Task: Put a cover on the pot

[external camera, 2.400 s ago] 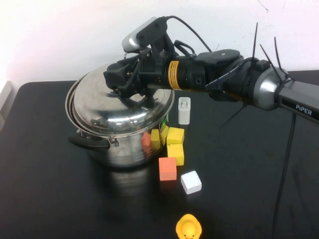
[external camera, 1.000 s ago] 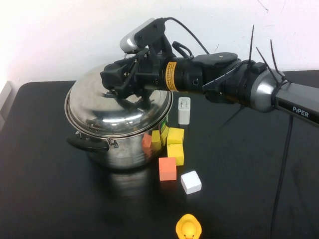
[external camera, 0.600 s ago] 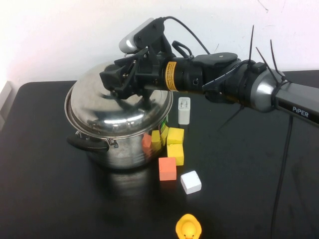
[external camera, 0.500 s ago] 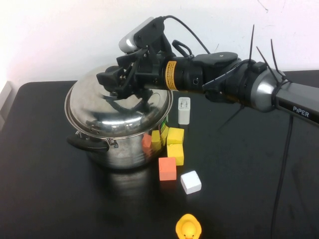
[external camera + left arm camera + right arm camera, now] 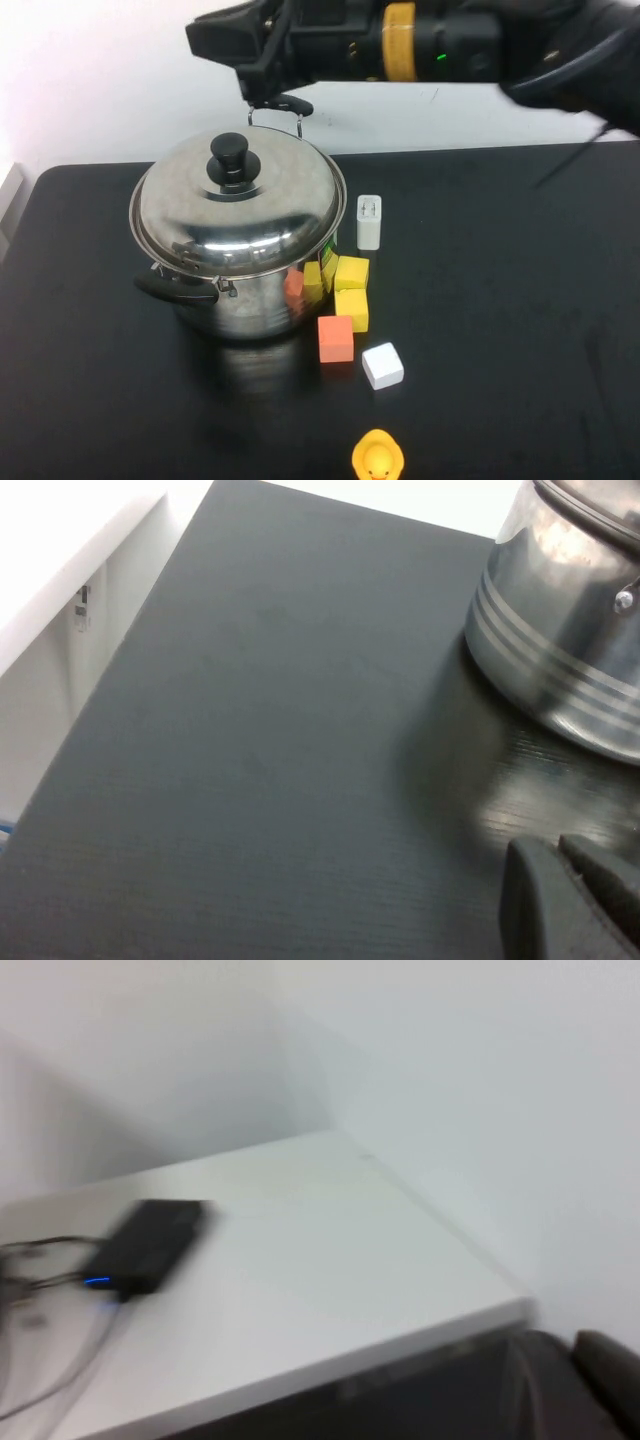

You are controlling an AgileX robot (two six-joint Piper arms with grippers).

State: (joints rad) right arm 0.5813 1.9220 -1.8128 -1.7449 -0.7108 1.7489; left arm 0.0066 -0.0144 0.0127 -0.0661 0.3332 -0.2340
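Shiny steel pot (image 5: 245,290) w/ black side handles sits upright on table, domed lid (image 5: 238,205) seated on rim.

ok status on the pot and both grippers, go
Right gripper raised above and behind the big stainless-steel pot, holding nothing. Left gripper raised above the black table beside the pot. Domed steel lid seated on the pot. Nothing in the way.

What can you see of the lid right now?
The lid is a domed, shiny steel disc with a black knob at its centre. It sits level on the pot, rim to rim, closing it. Nothing grips it: the right claw is raised above and behind it, empty. The left claw is beside the pot, well above the table.
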